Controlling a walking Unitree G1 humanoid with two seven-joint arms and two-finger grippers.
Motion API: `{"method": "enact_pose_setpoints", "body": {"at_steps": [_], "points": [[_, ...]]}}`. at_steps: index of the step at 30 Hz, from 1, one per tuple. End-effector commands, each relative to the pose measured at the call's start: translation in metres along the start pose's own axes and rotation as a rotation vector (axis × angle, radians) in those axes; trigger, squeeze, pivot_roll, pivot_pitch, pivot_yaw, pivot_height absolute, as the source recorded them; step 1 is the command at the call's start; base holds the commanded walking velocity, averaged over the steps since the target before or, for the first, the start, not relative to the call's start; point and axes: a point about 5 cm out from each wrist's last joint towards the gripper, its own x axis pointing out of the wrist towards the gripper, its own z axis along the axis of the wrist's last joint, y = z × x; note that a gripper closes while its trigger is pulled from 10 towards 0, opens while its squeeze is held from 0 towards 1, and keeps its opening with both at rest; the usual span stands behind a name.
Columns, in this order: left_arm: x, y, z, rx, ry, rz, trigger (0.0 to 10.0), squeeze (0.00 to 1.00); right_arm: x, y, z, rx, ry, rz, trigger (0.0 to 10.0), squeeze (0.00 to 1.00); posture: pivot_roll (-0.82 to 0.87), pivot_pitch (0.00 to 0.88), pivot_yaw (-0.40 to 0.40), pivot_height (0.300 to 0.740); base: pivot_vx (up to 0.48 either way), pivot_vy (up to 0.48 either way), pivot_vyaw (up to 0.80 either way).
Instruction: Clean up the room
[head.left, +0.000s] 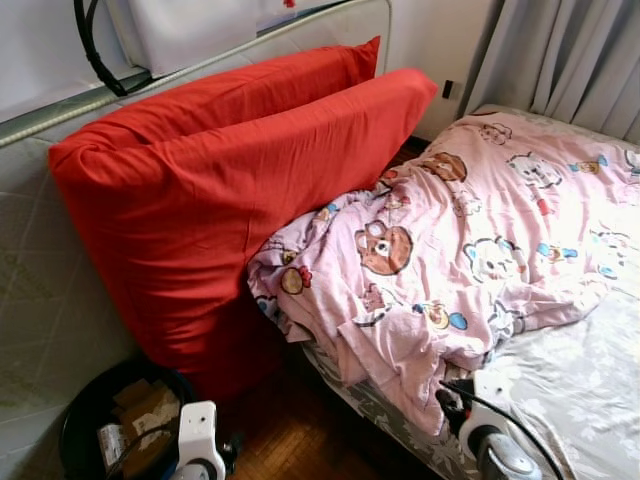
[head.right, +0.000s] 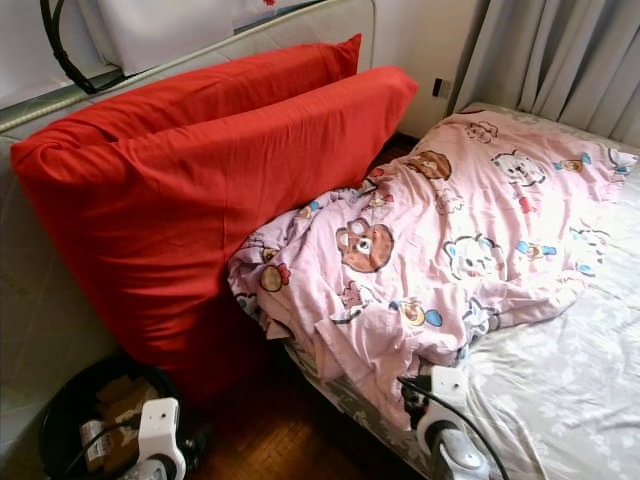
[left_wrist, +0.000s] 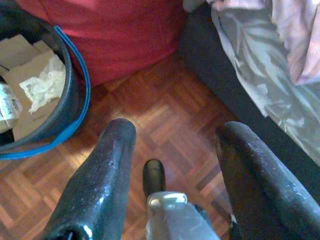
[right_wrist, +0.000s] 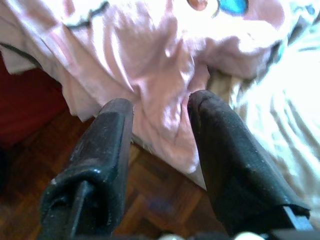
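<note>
Parquet floor (left_wrist: 165, 110) gives me a narrow strip btwn red pillow (head.left: 220, 190) and bed edge (left_wrist: 235, 95); pink blanket (head.left: 450, 250) hangs over that edge; bin (left_wrist: 75, 90) by pillow; L gripper (left_wrist: 172, 135) spread over floor; R gripper (right_wrist: 160, 117) parted at blanket hem.

I see the bed (head.left: 585, 400) on my right, its grey patterned sheet bare near the lower corner. A crumpled pink cartoon-print duvet (head.left: 450, 240) lies across it, one edge drooping over the bed's side toward the floor. The wooden parquet floor (left_wrist: 165, 115) runs alongside the bed. On it stand a big folded red cushion (head.left: 220, 190), leaning against the wall, and a dark bin (head.left: 120, 420) holding cardboard and paper scraps.
</note>
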Motion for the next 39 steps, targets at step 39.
{"method": "enact_pose_setpoints", "body": {"at_steps": [39], "points": [[-0.015,-0.007,0.085,0.102,-0.587,-0.048,10.0,0.00,-0.006,0.013,0.060,-0.038,-0.466,0.018,10.0,0.00,-0.09,0.056,0.063,0.740,0.000,0.000,0.00]]}}
